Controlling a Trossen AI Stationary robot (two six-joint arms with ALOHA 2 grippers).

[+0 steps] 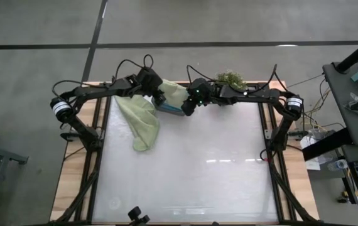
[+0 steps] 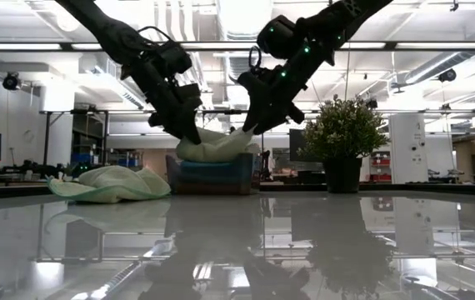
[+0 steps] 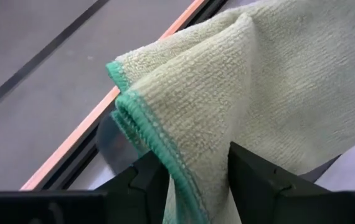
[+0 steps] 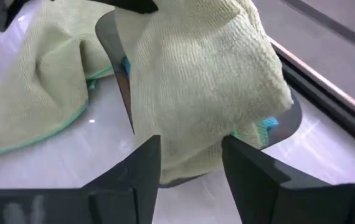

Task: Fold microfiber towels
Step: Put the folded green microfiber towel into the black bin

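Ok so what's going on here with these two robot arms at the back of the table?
Both arms meet at the table's far edge over a small dark grey tray holding teal-blue cloths. The left gripper and right gripper are each at an end of a folded light sage green microfiber towel lying on top of that stack, cloth between their fingers. A second, crumpled sage green towel lies loose on the table beside the tray, not yet folded. A small potted plant stands nearby.

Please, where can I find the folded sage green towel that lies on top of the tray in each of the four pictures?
High view: folded sage green towel at top centre, between both claws.
Low view: towel at centre, on the tray.
Left wrist view: it fills the right side.
Right wrist view: it fills the centre.
Shared landmark: the tray beneath it.
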